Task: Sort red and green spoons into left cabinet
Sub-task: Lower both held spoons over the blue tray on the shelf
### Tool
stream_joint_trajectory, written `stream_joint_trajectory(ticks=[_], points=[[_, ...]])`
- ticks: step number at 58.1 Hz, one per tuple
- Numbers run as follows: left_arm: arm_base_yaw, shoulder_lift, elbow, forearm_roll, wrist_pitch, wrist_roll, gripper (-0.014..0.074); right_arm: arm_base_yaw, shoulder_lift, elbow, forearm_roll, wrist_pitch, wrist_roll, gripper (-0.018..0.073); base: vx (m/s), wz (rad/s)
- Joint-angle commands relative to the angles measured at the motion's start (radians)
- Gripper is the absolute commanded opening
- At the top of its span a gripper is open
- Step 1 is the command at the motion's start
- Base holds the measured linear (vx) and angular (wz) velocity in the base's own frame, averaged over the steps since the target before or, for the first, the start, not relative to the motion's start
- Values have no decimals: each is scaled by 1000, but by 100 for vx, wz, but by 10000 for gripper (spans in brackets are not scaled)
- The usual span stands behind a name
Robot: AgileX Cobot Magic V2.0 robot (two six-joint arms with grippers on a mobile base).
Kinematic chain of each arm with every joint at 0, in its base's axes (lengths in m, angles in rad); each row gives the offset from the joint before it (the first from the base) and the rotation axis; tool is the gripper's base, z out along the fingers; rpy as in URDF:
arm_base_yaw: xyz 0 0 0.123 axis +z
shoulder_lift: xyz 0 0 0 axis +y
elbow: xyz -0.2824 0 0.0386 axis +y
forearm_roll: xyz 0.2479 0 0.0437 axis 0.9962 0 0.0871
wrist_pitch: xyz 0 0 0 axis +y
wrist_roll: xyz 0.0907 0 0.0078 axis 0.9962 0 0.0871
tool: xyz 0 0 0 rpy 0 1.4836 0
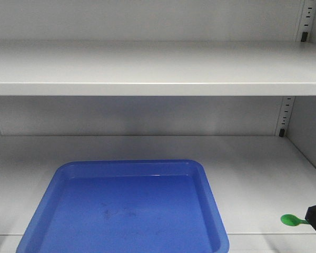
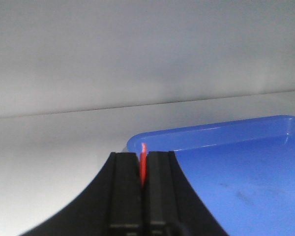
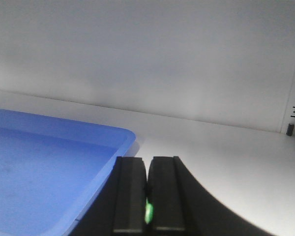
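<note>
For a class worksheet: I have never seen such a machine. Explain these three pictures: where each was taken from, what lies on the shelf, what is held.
This is a two-armed robot facing a grey cabinet. The wide picture comes from a forward-looking camera: a blue tray lies on the lower shelf, nothing visible in it. The other two come from cameras on the wrists, looking along the jaws. The left jaws are shut on the red spoon, by the tray's corner. The right jaws are shut on the green spoon, right of the tray; its bowl shows at the wide picture's right edge.
</note>
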Motion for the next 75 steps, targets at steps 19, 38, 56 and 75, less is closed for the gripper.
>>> stream_joint_trajectory(ticks=[19, 38, 56, 75], points=[[-4, 10, -29, -10, -200, -8, -3, 1, 48, -29, -24, -198, 1, -4, 0, 0], [-4, 217, -160, 56, -456, -85, -3, 3, 381, -205, -72, -495, 21, -4, 0, 0], [-4, 505, -345, 257, -677, -224, -3, 3, 770, -469, -337, -741, 209, -4, 0, 0], [-4, 616, -359, 263, -741, -224, 134, 3, 931, -552, -336, -845, 258, 139, 0, 0]])
